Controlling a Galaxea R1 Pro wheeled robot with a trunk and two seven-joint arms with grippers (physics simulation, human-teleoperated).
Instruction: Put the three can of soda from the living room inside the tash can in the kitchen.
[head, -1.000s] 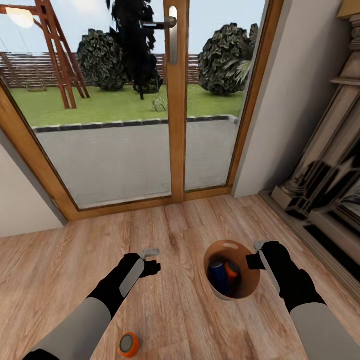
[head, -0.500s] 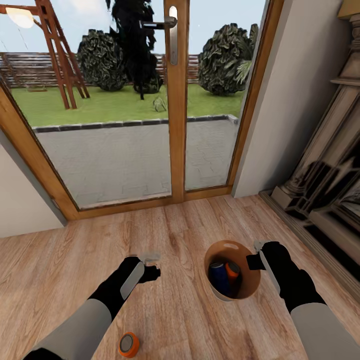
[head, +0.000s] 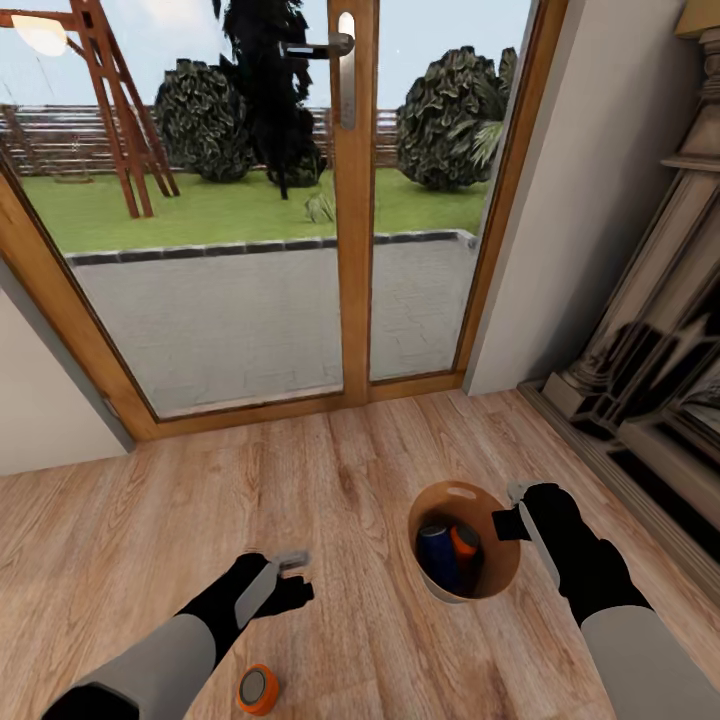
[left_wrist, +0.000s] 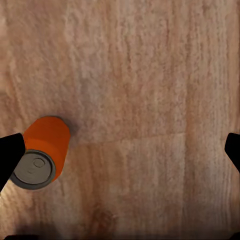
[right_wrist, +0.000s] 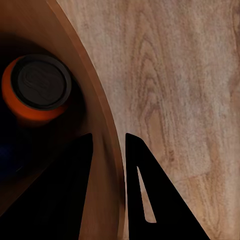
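The tash can, coppery-brown inside, hangs low over the wood floor with my right gripper shut on its rim. Inside it stand a dark blue can of soda and an orange can of soda, the orange one also seen from above. A third, orange can of soda stands upright on the floor near the picture's lower edge. My left gripper is open above the floor, a little ahead of that can; the can lies beside one black fingertip, outside the gap.
A wood-framed glass door to a garden fills the wall ahead. A dark fireplace surround lines the right side. A white wall closes the left. Bare plank floor lies between my arms and the door.
My left arm has pulled back toward me and lowered, bringing its open gripper closer to the orange can on the floor. The right gripper and the bin have stayed put.
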